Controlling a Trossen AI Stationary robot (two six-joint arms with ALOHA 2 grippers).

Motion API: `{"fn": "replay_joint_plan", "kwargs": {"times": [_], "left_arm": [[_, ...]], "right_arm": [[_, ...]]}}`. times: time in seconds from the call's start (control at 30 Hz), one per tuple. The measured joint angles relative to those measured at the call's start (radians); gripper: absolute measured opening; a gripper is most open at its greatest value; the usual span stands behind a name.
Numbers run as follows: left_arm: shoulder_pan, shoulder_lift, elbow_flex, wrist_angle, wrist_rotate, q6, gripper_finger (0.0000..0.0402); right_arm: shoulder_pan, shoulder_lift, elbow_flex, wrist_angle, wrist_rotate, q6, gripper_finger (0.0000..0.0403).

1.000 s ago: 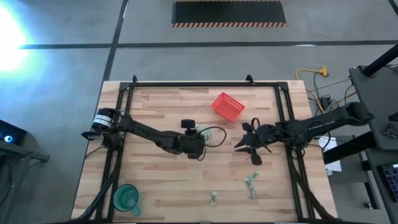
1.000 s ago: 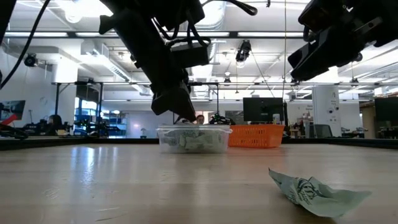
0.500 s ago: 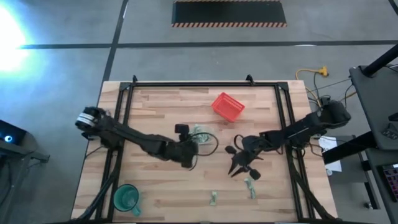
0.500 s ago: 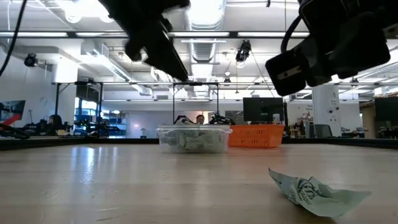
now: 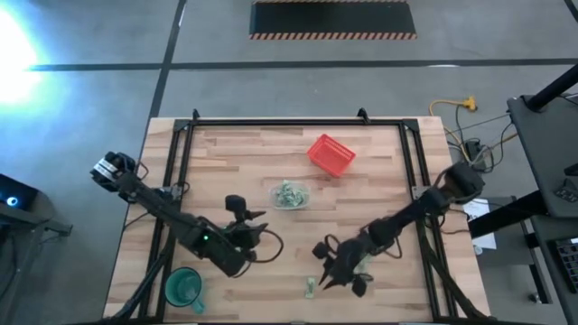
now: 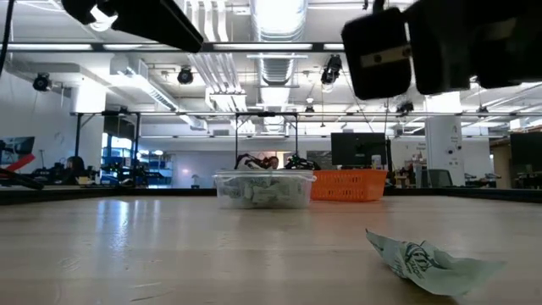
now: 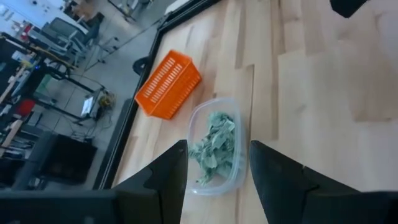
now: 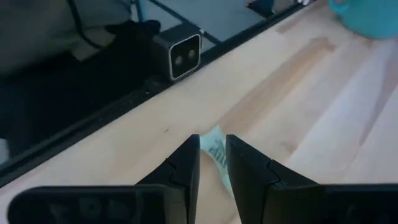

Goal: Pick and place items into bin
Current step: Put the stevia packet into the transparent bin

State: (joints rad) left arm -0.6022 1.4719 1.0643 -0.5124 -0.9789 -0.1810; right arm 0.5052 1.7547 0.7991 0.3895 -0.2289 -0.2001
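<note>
The clear bin (image 5: 289, 194) stands mid-table and holds several pale green and white pieces (image 7: 214, 146). A loose piece (image 5: 310, 287) lies near the table's near edge; it also shows in the low view (image 6: 428, 261). My right gripper (image 5: 332, 276) hangs above and just right of it, open by a narrow gap. In the right wrist view (image 8: 211, 144) the piece (image 8: 216, 153) shows past the fingertips. My left gripper (image 5: 256, 237) is open and empty, near-left of the bin, and its wrist view (image 7: 217, 163) looks back at the bin.
A red mesh basket (image 5: 330, 153) stands beyond the bin. A green cup (image 5: 183, 287) stands at the near left corner. A small camera box (image 8: 183, 56) sits at the near edge ahead of my right gripper. Bare wood lies between the two arms.
My left gripper has drawn back from the bin toward the table's near left and risen to the top edge of the low view. My right gripper has swung from beside the red basket toward the near edge and left, and now hangs over the loose pieces. The bin has stayed put.
</note>
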Motion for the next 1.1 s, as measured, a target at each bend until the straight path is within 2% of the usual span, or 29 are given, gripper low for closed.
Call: {"fn": "replay_joint_plan", "kwargs": {"times": [0.17,0.27,0.6,0.8,0.97,1.1], "left_arm": [[-0.008,-0.007,-0.009,0.008,-0.003,-0.001,0.0155],[-0.008,-0.007,-0.009,0.012,-0.003,-0.013,0.0155],[-0.006,-0.008,-0.013,0.015,-0.003,-0.022,0.0155],[-0.006,-0.008,-0.022,0.015,-0.002,-0.022,0.0155],[-0.006,-0.009,-0.024,0.017,-0.003,-0.022,0.0155],[-0.007,-0.009,-0.024,0.016,-0.003,-0.022,0.0155]], "right_arm": [[0.032,0.074,0.125,-0.173,0.107,-0.015,0.0069],[0.034,0.136,0.185,-0.227,0.116,-0.019,0.0082],[0.034,0.251,0.342,-0.378,0.118,-0.010,0.0172],[0.033,0.286,0.366,-0.396,0.124,0.005,0.0213],[0.019,0.285,0.362,-0.413,0.122,0.054,0.0218],[0.013,0.285,0.361,-0.418,0.120,0.069,0.0199]]}}
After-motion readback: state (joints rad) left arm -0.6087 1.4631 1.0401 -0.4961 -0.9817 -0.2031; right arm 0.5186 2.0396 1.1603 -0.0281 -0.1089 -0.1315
